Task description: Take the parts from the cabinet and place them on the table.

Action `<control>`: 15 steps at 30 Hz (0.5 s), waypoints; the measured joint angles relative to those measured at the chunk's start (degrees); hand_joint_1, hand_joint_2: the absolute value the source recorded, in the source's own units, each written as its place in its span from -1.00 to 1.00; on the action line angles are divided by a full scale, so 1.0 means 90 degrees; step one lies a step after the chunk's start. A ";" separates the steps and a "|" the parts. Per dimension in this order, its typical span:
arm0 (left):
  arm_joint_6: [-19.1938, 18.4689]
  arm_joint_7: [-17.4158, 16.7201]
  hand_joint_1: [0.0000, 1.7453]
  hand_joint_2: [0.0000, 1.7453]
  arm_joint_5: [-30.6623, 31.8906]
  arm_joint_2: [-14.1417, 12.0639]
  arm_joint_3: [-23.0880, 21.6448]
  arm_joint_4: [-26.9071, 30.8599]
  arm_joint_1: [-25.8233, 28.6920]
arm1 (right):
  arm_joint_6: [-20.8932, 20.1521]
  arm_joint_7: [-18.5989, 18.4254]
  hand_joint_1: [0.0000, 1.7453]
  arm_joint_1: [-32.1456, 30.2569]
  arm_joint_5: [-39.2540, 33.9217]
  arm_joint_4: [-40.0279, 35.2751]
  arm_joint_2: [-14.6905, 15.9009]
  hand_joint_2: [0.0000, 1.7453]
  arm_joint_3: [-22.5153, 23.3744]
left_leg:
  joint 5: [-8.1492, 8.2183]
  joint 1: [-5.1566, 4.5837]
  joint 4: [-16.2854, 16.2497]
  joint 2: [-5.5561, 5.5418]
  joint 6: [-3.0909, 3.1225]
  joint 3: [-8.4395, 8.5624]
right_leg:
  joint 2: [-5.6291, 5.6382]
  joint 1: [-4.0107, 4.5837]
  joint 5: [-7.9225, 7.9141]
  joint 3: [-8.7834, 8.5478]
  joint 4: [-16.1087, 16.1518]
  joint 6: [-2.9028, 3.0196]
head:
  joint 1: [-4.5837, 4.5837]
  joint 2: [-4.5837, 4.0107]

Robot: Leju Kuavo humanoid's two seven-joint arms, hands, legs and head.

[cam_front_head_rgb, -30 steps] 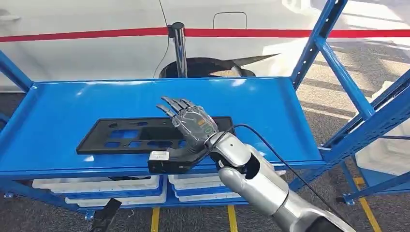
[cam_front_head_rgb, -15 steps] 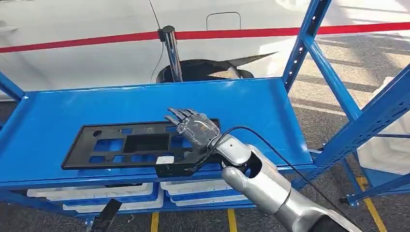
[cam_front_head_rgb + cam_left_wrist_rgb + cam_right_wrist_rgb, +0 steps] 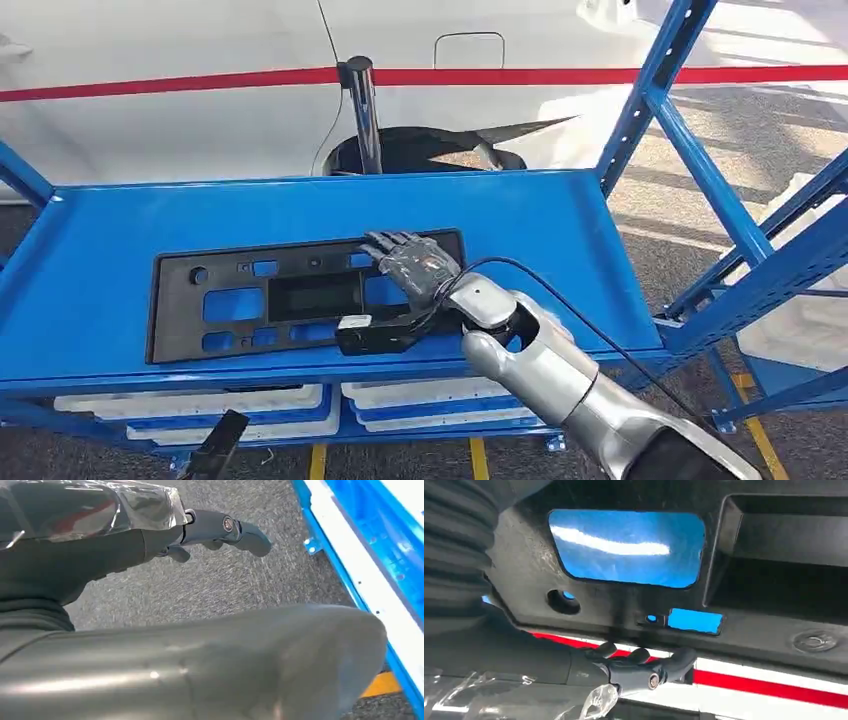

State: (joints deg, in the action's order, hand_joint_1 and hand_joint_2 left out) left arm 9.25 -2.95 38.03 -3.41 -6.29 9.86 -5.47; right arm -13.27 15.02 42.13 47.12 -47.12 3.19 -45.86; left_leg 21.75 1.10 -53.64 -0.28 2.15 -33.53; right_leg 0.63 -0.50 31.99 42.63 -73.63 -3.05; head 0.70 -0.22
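Shifted since a second ago: black panel (image 3: 300, 297) now squarer to the shelf front, its right end under the right hand (image 3: 410, 265), which sits lower and flatter than before.

Nearest, head view: silver right arm (image 3: 560, 385) reaching up from lower right, black cable looping over the wrist. Right hand laid on the panel's right end, fingers (image 3: 390, 243) stretched forward side by side over the top face, thumb (image 3: 375, 335) along the panel's near edge. Whether the thumb hooks under the edge: cannot tell from here.

Right wrist view, much closer: panel's underside or face with blue shelf showing through a rounded rectangular cutout (image 3: 626, 547), a small round hole (image 3: 564, 601) and a small slot (image 3: 694, 620); dark fingers (image 3: 644, 667) curled around the panel's edge, so gripping it.

Left wrist view: left hand (image 3: 215, 530) hanging over grey carpeted floor (image 3: 240, 585), fingers loosely extended, holding nothing; blue rack frame (image 3: 350, 575) beside it.

Farther, head view: panel tilted up off the blue top shelf (image 3: 120, 240) of the cabinet, toward the front. White trays (image 3: 240, 400) on the shelf below. Beyond: chrome post (image 3: 362, 110) with red barrier belt (image 3: 180, 83), white car body (image 3: 200, 40) behind.
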 joint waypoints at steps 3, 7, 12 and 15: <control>0.0000 -0.0022 -1.00 -1.00 -0.0002 0.0000 0.0002 0.0000 -0.0007 | 0.0041 -0.0070 -1.00 0.0088 0.0041 0.0100 0.0000 1.00 -0.0022 | 0.0045 0.0052 -0.0014 -0.0030 -0.0060 0.0061 | -0.0030 -0.0056 -0.0780 -0.0701 0.1458 -0.0034 | 0.0000 0.0000; 0.0000 -0.0046 -1.00 -1.00 -0.0010 0.0002 0.0007 0.0000 -0.0007 | 0.0119 -0.0138 -1.00 0.0161 0.0082 0.0238 -0.0034 1.00 -0.0075 | 0.0081 0.0032 -0.0027 -0.0064 -0.0229 0.0069 | 0.0020 -0.0017 -0.0864 -0.0986 0.2048 0.0085 | 0.0007 0.0000; 0.0002 -0.0034 -1.00 -1.00 -0.0007 0.0005 0.0007 0.0000 -0.0004 | -0.0017 -0.0238 -1.00 0.0337 0.0010 0.0364 -0.0056 1.00 -0.0083 | 0.0724 0.0064 -0.1132 -0.0010 -0.0346 -0.0424 | 0.0006 -0.0034 -0.0915 -0.1003 0.2085 0.0284 | 0.0029 0.0000; 0.0000 -0.0029 -1.00 -1.00 -0.0007 0.0007 0.0007 0.0000 0.0023 | -0.0063 -0.0245 -1.00 0.0369 -0.0087 0.0417 -0.0051 1.00 -0.0083 | 0.1013 0.0059 -0.2224 -0.0010 -0.0354 -0.0959 | 0.0027 -0.0003 -0.0902 -0.1011 0.2079 0.0303 | 0.0034 0.0000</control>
State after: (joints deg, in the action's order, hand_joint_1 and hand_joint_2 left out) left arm 9.25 -3.21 37.97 -3.34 -6.23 9.86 -5.26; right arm -13.84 12.81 45.45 46.34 -43.37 2.73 -46.60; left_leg 30.88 1.63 -73.66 -0.37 -1.04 -42.16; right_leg 0.87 -0.53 23.87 33.53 -54.92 -0.32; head 1.01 -0.22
